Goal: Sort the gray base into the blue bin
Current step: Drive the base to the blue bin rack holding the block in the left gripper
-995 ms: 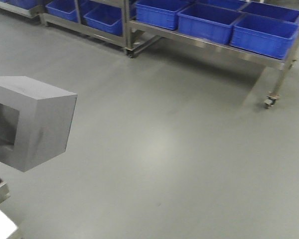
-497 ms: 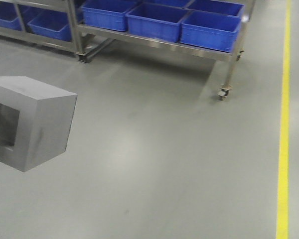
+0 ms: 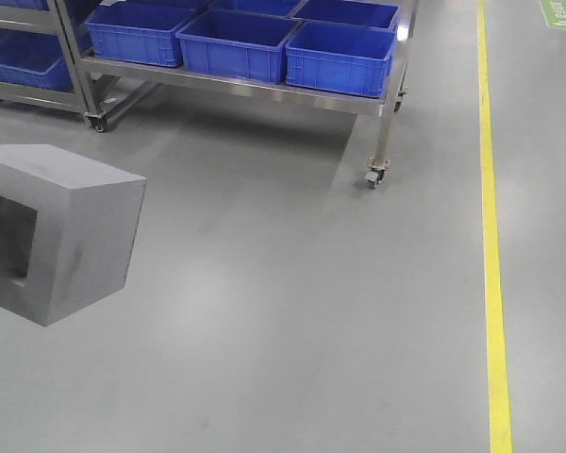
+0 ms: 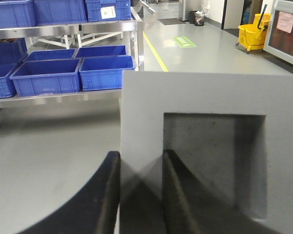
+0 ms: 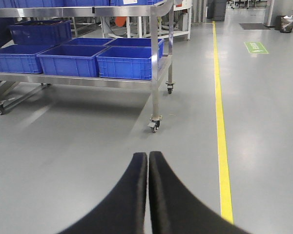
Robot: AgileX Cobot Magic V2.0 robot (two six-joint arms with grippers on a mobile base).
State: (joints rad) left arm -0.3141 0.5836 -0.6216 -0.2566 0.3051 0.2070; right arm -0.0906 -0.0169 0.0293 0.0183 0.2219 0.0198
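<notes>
- Left pincer (image 4: 141, 158) clamps one wall of the gray base (image 4: 210, 92): one finger outside, one inside the square recess.
- The base hangs above the gray floor (image 3: 292, 311), well apart from the blue bins (image 3: 340, 57) on a wheeled steel rack (image 3: 382, 132).
- Right pincer (image 5: 148, 157) is closed, holding nothing.

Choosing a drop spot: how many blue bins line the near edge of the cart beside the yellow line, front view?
3: left bin, middle bin, right bin. Other bins sit behind, partly hidden.

It was a factory or warehouse hall: wheeled steel racks (image 3: 264, 90) of blue bins (image 3: 340, 58), yellow floor line (image 3: 491, 245).
</notes>
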